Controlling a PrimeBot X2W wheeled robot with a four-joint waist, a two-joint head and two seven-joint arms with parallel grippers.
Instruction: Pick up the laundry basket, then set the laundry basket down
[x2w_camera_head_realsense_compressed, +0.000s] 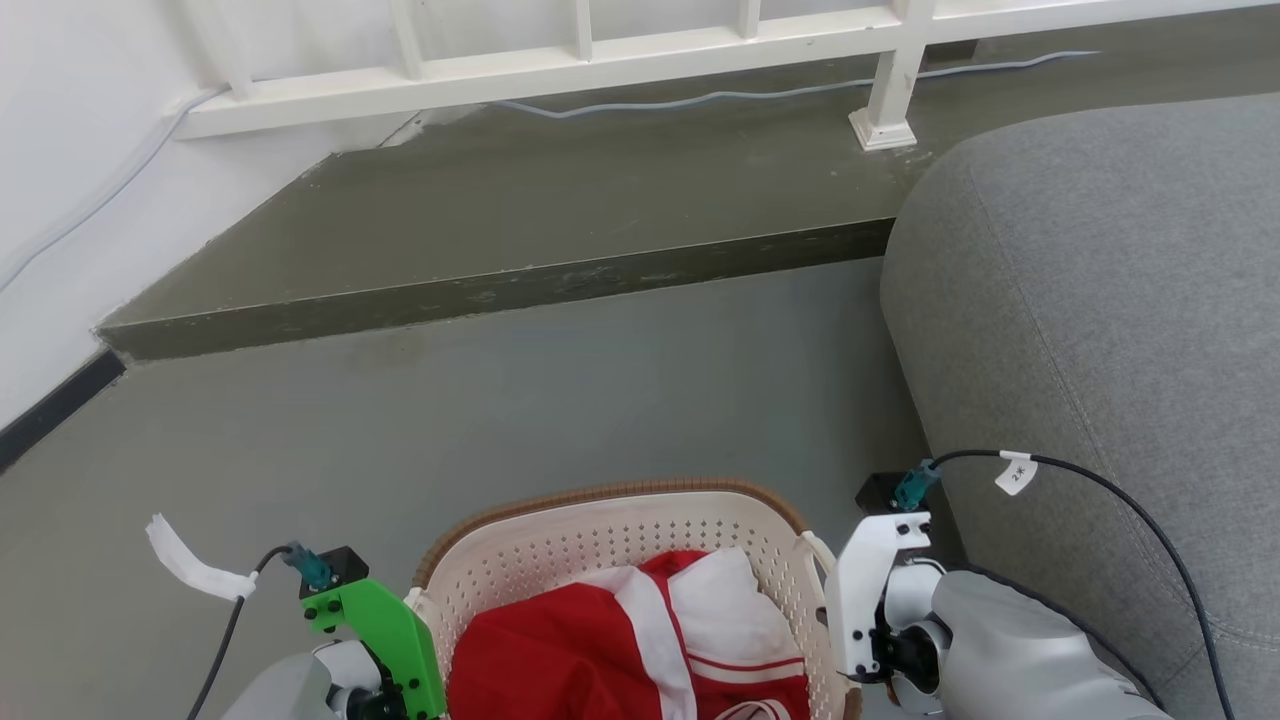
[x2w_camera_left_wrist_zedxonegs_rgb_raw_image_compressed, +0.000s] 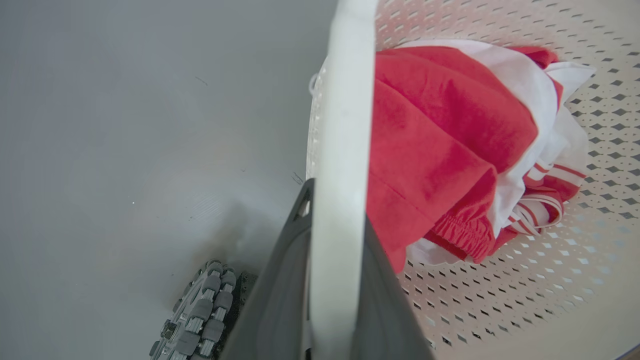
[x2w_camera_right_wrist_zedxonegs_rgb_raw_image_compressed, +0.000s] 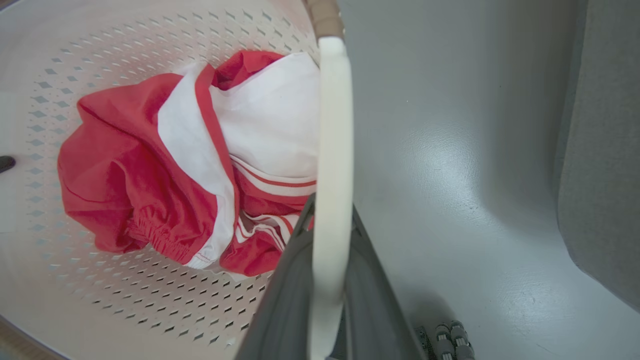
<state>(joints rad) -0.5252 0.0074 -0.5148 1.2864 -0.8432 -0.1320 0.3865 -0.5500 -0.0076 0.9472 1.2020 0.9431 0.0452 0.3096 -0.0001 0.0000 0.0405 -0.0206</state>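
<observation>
1. Basket (x2w_camera_head_realsense_compressed: 600, 545): between both pincers, just beside the sofa (x2w_camera_head_realsense_compressed: 1090, 280); whether it rests on the floor (x2w_camera_head_realsense_compressed: 500, 400) cannot be told. Clothing (x2w_camera_head_realsense_compressed: 560, 650) inside.
2. Left pincer (x2w_camera_left_wrist_zedxonegs_rgb_raw_image_compressed: 336, 210): clamped on the basket's left handle (x2w_camera_left_wrist_zedxonegs_rgb_raw_image_compressed: 342, 125).
3. Right pincer (x2w_camera_right_wrist_zedxonegs_rgb_raw_image_compressed: 331, 210): clamped on its right handle (x2w_camera_right_wrist_zedxonegs_rgb_raw_image_compressed: 334, 125).

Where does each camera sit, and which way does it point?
Head view: on the robot's head, looking forward and down at the laundry basket, grey floor and sofa; left arm and right arm show at the bottom.
Left wrist view: on the left wrist, looking along the left gripper, whose dark fingers flank the left handle.
Right wrist view: on the right wrist, looking along the right gripper, astride the right handle.
Both wrist views share the red-and-white clothing.
</observation>
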